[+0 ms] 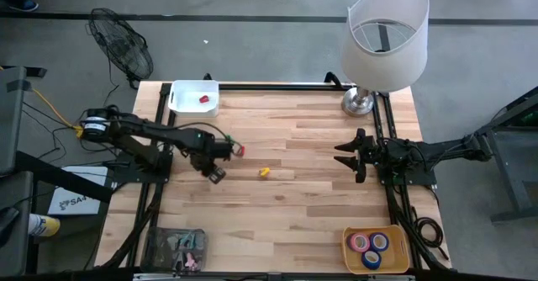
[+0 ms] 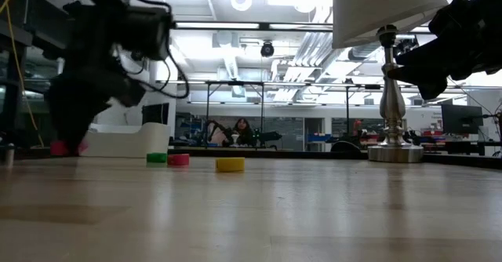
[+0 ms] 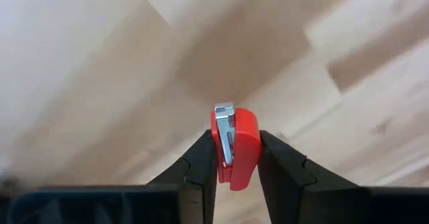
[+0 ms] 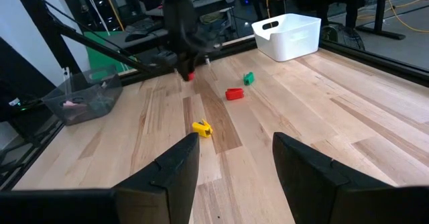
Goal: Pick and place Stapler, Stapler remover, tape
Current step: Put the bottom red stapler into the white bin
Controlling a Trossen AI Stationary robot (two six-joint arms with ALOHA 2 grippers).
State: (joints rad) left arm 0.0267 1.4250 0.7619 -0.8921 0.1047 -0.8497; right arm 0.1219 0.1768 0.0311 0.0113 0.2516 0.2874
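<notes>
My left gripper (image 1: 217,174) is left of the table's middle, pointing down, and is shut on a small red stapler (image 3: 234,147) with a metal strip. The low view shows it as a red spot (image 2: 67,147) under the dark gripper, close to the table top. A red piece (image 1: 239,151), a green piece (image 1: 229,138) and a yellow piece (image 1: 264,172) lie on the wood nearby. Tape rolls sit in a yellow tray (image 1: 395,256) at the near right corner. My right gripper (image 1: 349,156) waits open at the right side, level above the table. My left gripper pinches the red stapler between its two fingers (image 3: 201,163), one on each red side (image 3: 249,150), with the metal strip (image 3: 224,133) facing out. The fingers come from above, pointing down. Whether the stapler touches the table or hangs just above it, I cannot tell.
A white bin (image 1: 181,104) holding a red item stands at the far left. A clear bin (image 1: 160,239) of small parts is at the near left corner. A lamp (image 1: 360,103) with a white shade stands at the far right. Bare wood lies in the middle.
</notes>
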